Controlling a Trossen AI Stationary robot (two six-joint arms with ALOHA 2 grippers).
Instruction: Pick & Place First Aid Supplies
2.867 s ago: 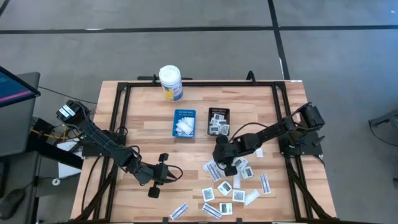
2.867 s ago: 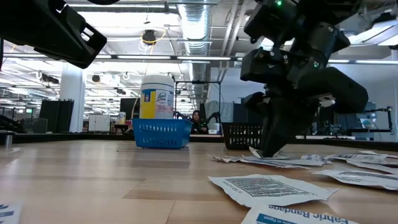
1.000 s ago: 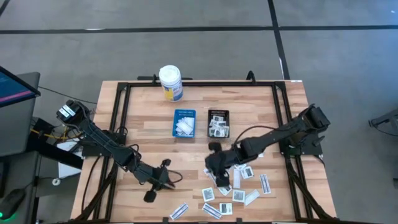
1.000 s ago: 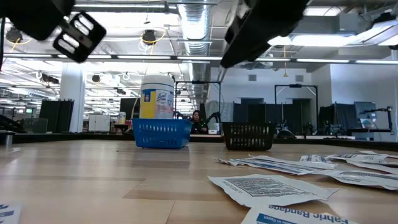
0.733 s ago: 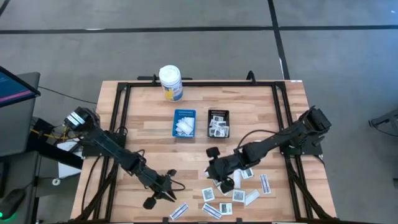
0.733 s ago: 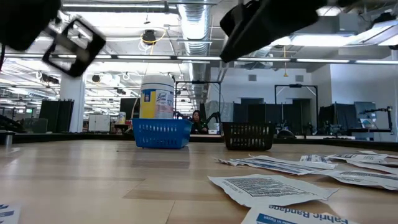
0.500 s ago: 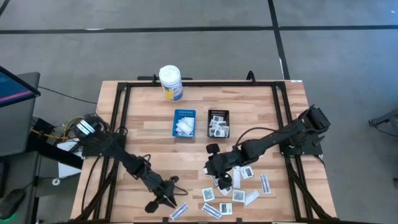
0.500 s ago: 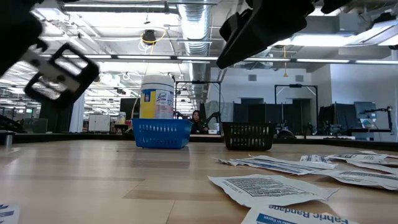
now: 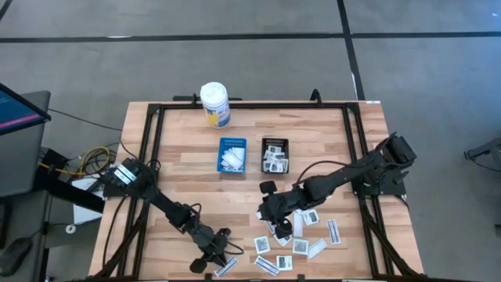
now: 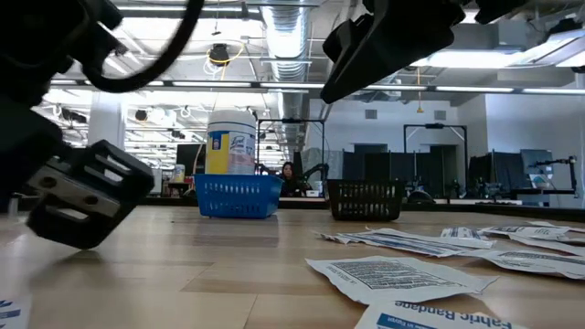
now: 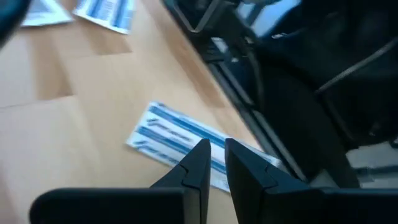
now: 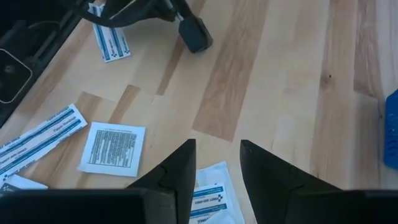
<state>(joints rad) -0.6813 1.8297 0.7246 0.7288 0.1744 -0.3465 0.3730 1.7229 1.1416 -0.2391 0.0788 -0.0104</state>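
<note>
Paper packets (image 9: pixel 283 241), flat and white, lie on grained wood beneath the open, empty right pincer (image 12: pixel 214 163); left pincer (image 11: pixel 213 163) nearly closed, empty.

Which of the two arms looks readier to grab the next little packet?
Probably the left. The left gripper hangs right over a blue-striped packet near the table's front edge, fingers a narrow gap apart. The right gripper is open above bare wood beside its packets.
</note>
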